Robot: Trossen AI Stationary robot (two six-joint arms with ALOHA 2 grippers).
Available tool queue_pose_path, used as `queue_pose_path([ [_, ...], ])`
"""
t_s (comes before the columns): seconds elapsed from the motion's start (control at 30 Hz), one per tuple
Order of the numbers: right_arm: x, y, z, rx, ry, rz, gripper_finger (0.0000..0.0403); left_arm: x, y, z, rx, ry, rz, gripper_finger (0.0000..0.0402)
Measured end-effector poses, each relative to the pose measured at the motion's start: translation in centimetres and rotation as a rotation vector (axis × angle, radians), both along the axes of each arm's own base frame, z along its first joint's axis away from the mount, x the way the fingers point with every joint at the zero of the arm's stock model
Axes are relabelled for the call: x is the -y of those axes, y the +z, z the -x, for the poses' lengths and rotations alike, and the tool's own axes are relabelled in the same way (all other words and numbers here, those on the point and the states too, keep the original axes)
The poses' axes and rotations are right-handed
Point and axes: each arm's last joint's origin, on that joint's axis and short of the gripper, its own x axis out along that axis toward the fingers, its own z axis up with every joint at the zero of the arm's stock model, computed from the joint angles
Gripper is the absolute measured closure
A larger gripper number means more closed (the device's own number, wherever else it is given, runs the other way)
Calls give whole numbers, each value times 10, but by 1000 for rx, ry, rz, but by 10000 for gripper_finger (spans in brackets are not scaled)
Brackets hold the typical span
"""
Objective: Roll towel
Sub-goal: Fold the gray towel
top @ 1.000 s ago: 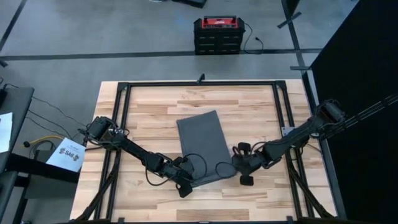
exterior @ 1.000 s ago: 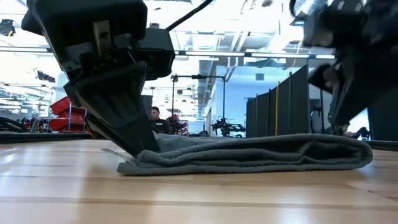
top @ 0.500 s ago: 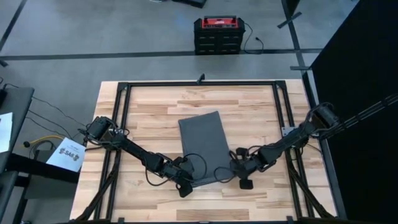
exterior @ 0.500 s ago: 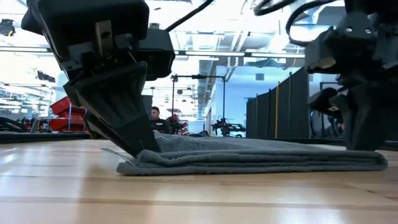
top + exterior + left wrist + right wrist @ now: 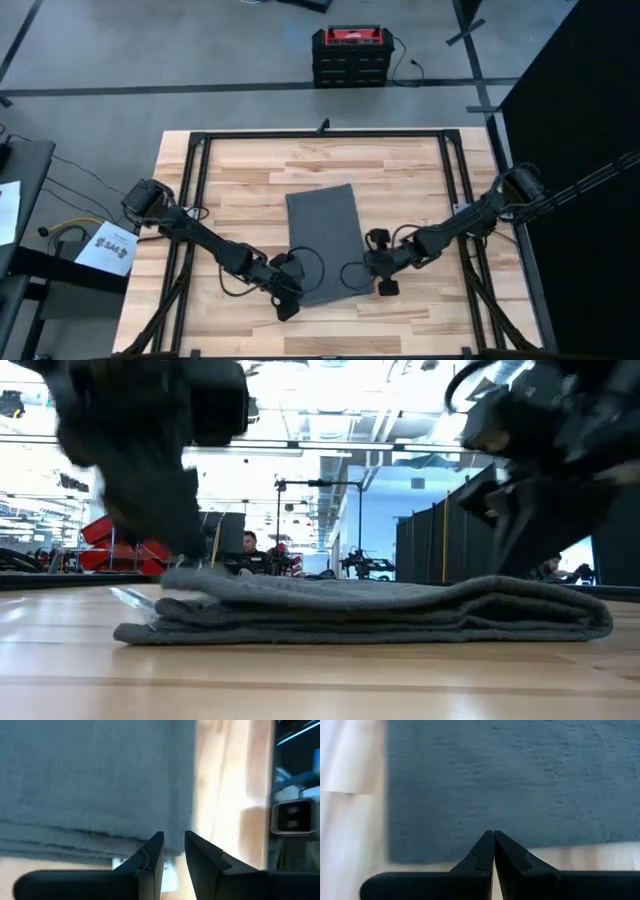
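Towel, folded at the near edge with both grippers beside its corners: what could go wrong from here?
1. The right gripper is shut just off the towel edge, holding nothing; rolling could start one-sided and skew.
2. The left gripper, jaws slightly apart at the stacked corner, may catch only some layers.

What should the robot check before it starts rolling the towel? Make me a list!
1. Towel lies flat and folded on the table: ok.
2. Left tool is at the towel's near edge, fingers slightly apart with nothing between them: ok, ready to pinch.
3. Right tool is at the near edge too, but its fingers are shut on nothing: not ok, open first.
4. Both tools sit at opposite near corners, seen from above: ok.
5. The white tag beside the left tool is out of the way: cannot tell.
6. Bare table beyond the towel for rolling: ok.
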Motion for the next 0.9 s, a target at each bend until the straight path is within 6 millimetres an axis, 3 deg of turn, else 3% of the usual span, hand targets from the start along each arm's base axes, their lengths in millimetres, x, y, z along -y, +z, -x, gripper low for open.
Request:
queue_pose_path([
  [0.13, 2, -10, -10, 26, 8, 12, 403, -5, 15, 7, 32, 38, -75, 339],
  [0.23, 4, -20, -14, 9, 7, 26, 403, -18, 20, -1, 95, 97, -148, 339],
  [0.47, 7, -24, -18, 18, -19, 19, 403, -30, -40, -24, -73, 70, -73, 339],
  [0.57, 8, -21, -16, 15, -21, 54, 403, -32, -52, -23, -170, 99, -36, 339],
  [0.73, 15, -13, -14, 36, -41, 142, 403, -32, -46, -17, -199, 108, -44, 339],
  [0.9, 29, -17, -31, 120, -16, 168, 403, -33, -29, -14, -132, 59, -61, 339],
])
